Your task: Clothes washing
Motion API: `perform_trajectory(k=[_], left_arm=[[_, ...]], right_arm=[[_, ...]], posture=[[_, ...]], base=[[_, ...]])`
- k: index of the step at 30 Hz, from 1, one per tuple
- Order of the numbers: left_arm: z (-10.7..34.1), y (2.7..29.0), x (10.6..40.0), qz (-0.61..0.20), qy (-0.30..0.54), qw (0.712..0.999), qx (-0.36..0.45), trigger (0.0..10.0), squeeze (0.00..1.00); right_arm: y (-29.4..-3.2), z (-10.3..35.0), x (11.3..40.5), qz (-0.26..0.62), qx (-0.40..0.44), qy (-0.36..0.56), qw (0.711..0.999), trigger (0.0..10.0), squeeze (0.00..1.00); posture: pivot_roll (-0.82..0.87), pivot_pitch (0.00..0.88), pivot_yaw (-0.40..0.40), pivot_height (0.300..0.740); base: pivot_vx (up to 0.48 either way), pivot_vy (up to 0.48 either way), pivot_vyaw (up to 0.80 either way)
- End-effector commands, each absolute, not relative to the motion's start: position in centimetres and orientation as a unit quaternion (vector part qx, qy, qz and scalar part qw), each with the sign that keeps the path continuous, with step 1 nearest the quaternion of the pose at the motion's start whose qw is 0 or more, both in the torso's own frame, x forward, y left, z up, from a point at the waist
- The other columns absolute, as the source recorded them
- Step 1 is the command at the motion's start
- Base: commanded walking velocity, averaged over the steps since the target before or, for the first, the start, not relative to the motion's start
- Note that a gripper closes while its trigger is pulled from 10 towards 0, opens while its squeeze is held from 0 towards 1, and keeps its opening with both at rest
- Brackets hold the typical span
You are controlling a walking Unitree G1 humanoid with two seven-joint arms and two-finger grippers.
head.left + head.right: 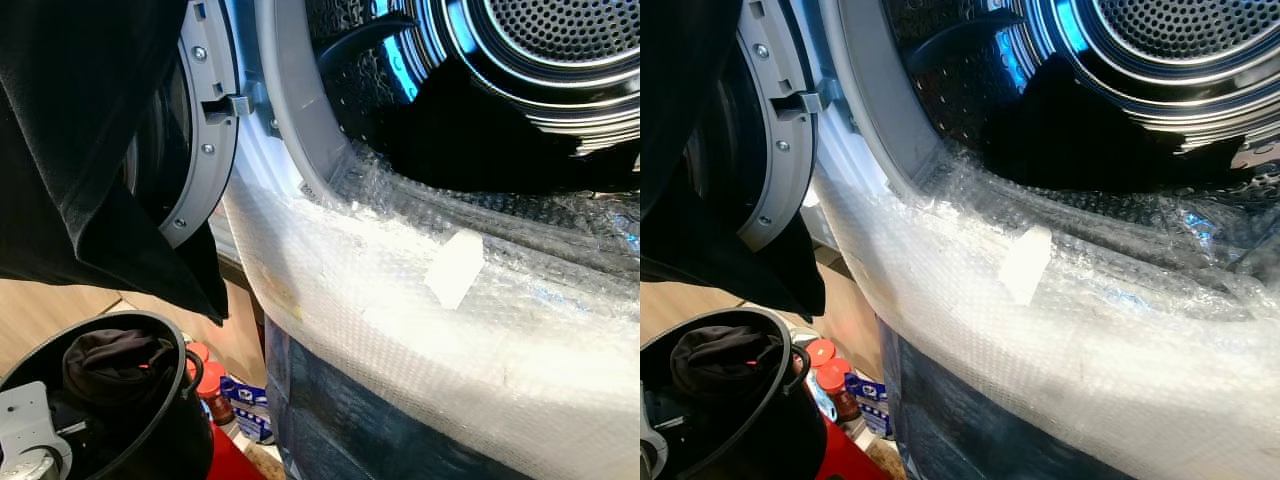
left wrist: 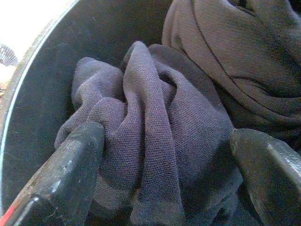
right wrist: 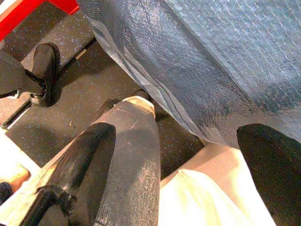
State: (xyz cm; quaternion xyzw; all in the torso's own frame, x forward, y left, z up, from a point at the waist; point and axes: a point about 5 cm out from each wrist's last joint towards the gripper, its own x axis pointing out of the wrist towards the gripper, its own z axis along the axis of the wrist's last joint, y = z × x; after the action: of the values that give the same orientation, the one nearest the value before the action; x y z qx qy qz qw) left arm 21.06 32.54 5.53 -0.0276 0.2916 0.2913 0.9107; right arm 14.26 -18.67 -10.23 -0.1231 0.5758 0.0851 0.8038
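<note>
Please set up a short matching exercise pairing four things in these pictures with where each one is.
Things:
1. Left hand
2. Black garment
3. Bubble wrap
4. Red-capped bottles

Places:
A. over the washer's front below the drum opening
B. hanging over the open washer door
C. on the floor beside the bucket
D. inside the bucket, fingers either side of crumpled cloth

Pairs: 1-D, 2-B, 3-A, 4-C

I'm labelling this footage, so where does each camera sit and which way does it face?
Left eye, right eye: on the head, looking down at the washing machine drum, bubble wrap and bucket; both share this scene.
Left wrist: along the open left gripper into the bucket, fingers either side of dark clothes.
Right wrist: along the open right gripper, facing the floor.
</note>
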Motion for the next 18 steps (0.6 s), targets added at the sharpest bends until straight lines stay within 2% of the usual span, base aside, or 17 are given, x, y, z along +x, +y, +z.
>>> perform_trajectory(k=[1,5,18], left_arm=[[4.8,32.5,20.8,0.285,0.311,0.906,-0.035,10.0,0.0],[4.3,31.8,20.7,0.255,0.332,0.907,-0.038,10.0,0.0],[4.3,33.9,19.7,0.34,0.326,0.881,-0.048,10.0,0.0]], right_arm=[[-18.8,-10.6,13.0,0.088,-0.127,0.594,0.789,10.0,0.0],[-19.0,-10.7,12.9,0.086,-0.127,0.595,0.789,10.0,0.0],[-19.0,-10.6,13.1,0.09,-0.129,0.593,0.79,10.0,0.0]], posture=[[0.04,0.047,0.015,0.74],[0.04,0.045,0.014,0.74],[0.04,0.047,0.008,0.74]], base=[[0.0,0.0,0.0],[0.0,0.0,0.0],[0.0,0.0,0.0]])
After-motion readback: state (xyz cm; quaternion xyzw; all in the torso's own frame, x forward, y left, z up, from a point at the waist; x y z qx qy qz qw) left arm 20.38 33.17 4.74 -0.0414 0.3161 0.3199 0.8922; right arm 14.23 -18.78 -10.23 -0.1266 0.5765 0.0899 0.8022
